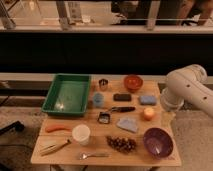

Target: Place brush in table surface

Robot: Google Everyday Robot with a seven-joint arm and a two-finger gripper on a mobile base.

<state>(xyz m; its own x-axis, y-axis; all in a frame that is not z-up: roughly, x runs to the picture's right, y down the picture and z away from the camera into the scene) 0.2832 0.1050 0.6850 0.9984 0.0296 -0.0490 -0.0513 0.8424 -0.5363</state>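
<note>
The brush (112,113) lies flat on the table surface (100,148) near the middle. Its slim black handle points right and its squarish dark head sits at the lower left end. Nothing holds it. Only the white links of my arm (184,91) show, at the right edge, over the table's right side. The gripper itself is hidden behind or below the arm, so it is not in view. The arm stands well to the right of the brush.
A green tray (66,95) sits at the back left. Around the brush are a blue cup (98,100), a black block (122,97), a blue sponge (147,99), an orange ball (148,114), a grey cloth (128,124), a purple bowl (158,141), grapes (121,144) and a white cup (81,134).
</note>
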